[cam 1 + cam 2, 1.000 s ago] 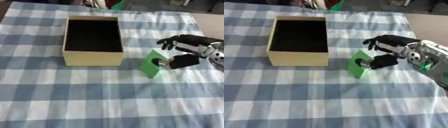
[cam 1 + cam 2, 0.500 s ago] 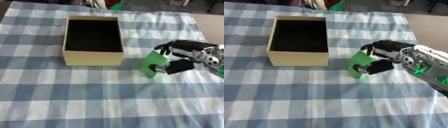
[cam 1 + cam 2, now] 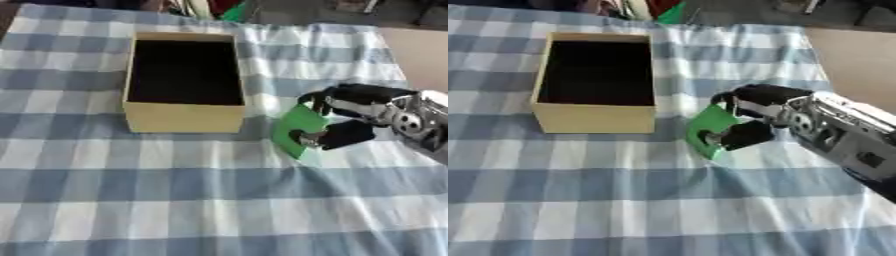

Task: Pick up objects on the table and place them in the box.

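Observation:
A flat green block (image 3: 297, 128) stands tilted on the blue-and-white checked cloth, just right of the box. My right hand (image 3: 357, 114) comes in from the right and is around it, fingers curled over its top edge and the thumb pressed against its front face. The open tan cardboard box (image 3: 184, 116) with a dark inside sits left of the block, a short gap away. My left hand shows in neither view.
The checked cloth (image 3: 175, 200) covers the table. Its right edge gives way to a bare tan surface (image 3: 859, 55) at the upper right. Coloured clutter (image 3: 662, 11) lies beyond the far edge, behind the box.
My right hand has reached around the green block and nudged it slightly left, nearer the box.

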